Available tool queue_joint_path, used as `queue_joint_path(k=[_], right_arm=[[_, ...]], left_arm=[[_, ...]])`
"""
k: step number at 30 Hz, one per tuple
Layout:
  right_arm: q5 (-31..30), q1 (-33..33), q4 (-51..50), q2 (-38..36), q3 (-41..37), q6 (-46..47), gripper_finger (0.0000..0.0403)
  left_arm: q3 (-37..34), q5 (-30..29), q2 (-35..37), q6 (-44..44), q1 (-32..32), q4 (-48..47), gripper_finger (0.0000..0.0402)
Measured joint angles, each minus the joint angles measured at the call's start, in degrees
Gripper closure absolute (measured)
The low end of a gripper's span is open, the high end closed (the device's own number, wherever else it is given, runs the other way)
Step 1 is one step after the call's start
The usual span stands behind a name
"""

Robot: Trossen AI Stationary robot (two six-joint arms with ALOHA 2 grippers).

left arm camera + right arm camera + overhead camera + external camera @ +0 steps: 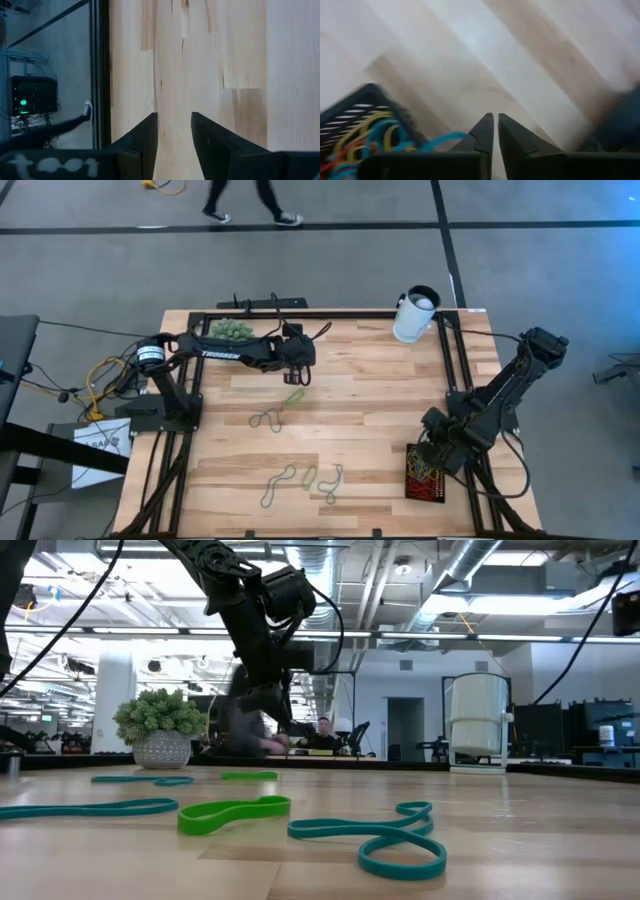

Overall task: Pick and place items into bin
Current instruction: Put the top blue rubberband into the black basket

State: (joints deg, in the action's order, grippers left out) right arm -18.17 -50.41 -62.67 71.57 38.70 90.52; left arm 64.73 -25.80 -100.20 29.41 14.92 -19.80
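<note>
My right gripper [495, 131] hangs beside the bin [425, 473], jaws nearly together, holding a blue rubber band; my left gripper [174, 131] hovers jaws apart over bare tabletop [370, 395]; several rubber bands [300, 479] lie loose.

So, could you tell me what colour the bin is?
The bin is black, clearest in the high view.
</note>
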Motion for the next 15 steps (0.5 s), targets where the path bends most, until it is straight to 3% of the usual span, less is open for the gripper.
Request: queue_joint_path(k=[8,15], right_arm=[[1.9,1.8,11.3,-1.0,2.0,-11.3,0.0394],[4.8,-1.4,11.8,-3.2,7.2,-3.6,0.0401]], left_arm=[[0.0,0.0,0.0,0.3,0.0,0.0,0.0292],[0.0,0.0,0.0,0.3,0.0,0.0,0.0292]])
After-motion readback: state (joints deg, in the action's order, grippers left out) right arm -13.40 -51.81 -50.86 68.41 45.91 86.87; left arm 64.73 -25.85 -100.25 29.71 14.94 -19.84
